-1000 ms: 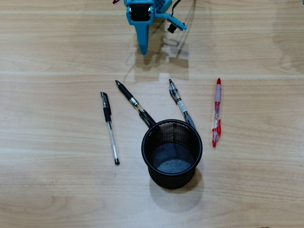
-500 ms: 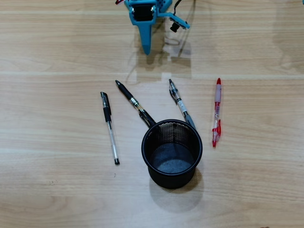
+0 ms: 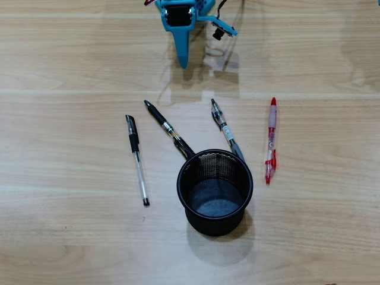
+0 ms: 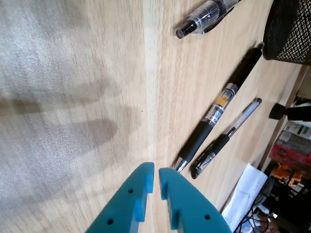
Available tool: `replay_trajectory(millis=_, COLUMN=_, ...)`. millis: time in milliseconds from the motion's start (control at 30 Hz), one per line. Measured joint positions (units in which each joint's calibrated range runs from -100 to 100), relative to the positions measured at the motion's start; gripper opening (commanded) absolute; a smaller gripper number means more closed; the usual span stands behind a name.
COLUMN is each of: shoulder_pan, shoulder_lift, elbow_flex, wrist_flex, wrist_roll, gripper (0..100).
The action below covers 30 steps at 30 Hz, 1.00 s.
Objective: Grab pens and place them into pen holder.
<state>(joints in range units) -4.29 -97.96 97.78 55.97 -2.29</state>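
**Overhead view: arm parked at top edge, four pens still on table around holder**

Overhead view, blue gripper [image 3: 183, 62] at top centre, tip pointing down-frame, over bare wooden table [image 3: 71, 237], well clear of all pens. Wrist view, same gripper [image 4: 154, 174] entering from bottom edge, teal fingers [image 4: 136, 194] nearly together, thin gap only, nothing clamped.

Pen holder [image 3: 214, 191], black mesh cup, upright, lower centre in overhead view, empty inside. Top right corner in wrist view [image 4: 291, 34], only partly in frame.

Pens, overhead view, left to right:
- Clear-barrel black pen [image 3: 137, 160], left of holder, apart from it, nearly vertical in frame, slight tilt.
- Second black pen [image 3: 168, 129], diagonal, lower end meeting holder's upper-left rim; touching or just behind it, cannot tell.
- Third black pen [image 3: 225, 129], diagonal, lower end at holder's upper-right rim, same doubt about contact.
- Red pen [image 3: 271, 140], right of holder, near but apart, close to vertical.

Wrist view: diagonal black pen [image 4: 218, 109] running from near fingertips up toward holder, clear-barrel pen [image 4: 226, 138] just beside it on right, third black pen [image 4: 206, 15] cut by top edge. Clutter beyond table edge at lower right, too blurred to identify.
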Motion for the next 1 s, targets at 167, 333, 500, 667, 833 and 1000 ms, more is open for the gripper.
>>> replay_trajectory(millis=167, shoulder_pan=0.0, shoulder_lift=0.0, elbow_flex=0.0, wrist_flex=0.0, wrist_roll=0.0, gripper=2)
replay_trajectory(millis=333, shoulder_pan=0.0, shoulder_lift=0.0, elbow_flex=0.0, wrist_flex=0.0, wrist_roll=0.0, gripper=2)
replay_trajectory(millis=500, shoulder_pan=0.0, shoulder_lift=0.0, elbow_flex=0.0, wrist_flex=0.0, wrist_roll=0.0, gripper=2)
replay_trajectory(millis=667, shoulder_pan=0.0, shoulder_lift=0.0, elbow_flex=0.0, wrist_flex=0.0, wrist_roll=0.0, gripper=2)
replay_trajectory(millis=833, shoulder_pan=0.0, shoulder_lift=0.0, elbow_flex=0.0, wrist_flex=0.0, wrist_roll=0.0, gripper=2)
replay_trajectory(millis=1000, shoulder_pan=0.4, shoulder_lift=0.0, elbow_flex=-0.3, wrist_flex=0.0, wrist_roll=0.0, gripper=2)
